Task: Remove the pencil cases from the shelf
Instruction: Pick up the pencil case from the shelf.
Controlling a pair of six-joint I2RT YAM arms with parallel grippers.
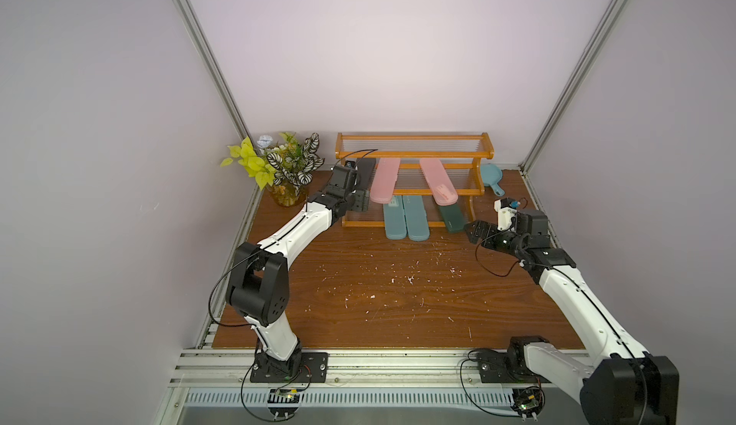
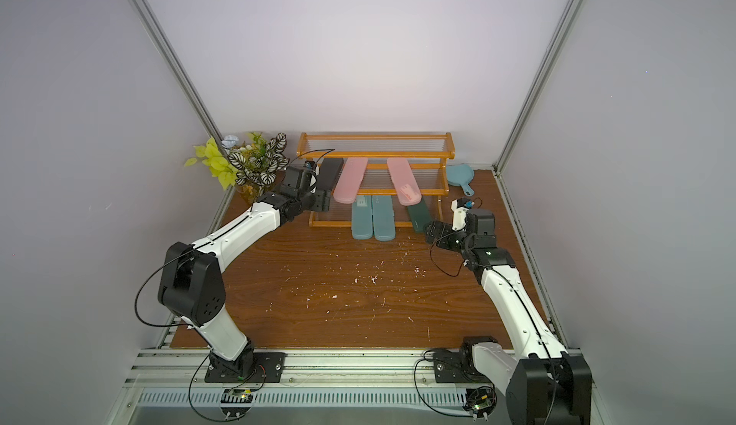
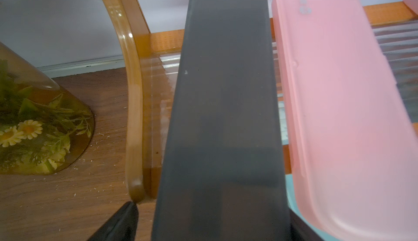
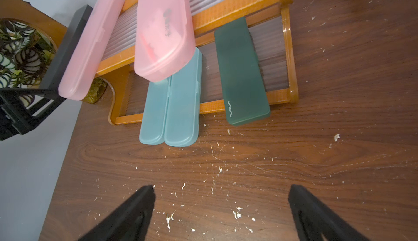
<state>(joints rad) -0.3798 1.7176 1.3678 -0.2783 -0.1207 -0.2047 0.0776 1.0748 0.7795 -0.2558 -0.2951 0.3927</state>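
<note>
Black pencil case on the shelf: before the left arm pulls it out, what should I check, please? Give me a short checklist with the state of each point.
1. The black case lies between the fingers of the left gripper: ok.
2. Grip closed firmly on it: cannot tell; a gap shows beside one finger.
3. Room from the neighbouring pink case: cannot tell; it lies very close alongside.
4. Room from the side post of the shelf: ok, visibly apart.
5. The right gripper is open, empty, over the table, away from the left arm: ok.
</note>
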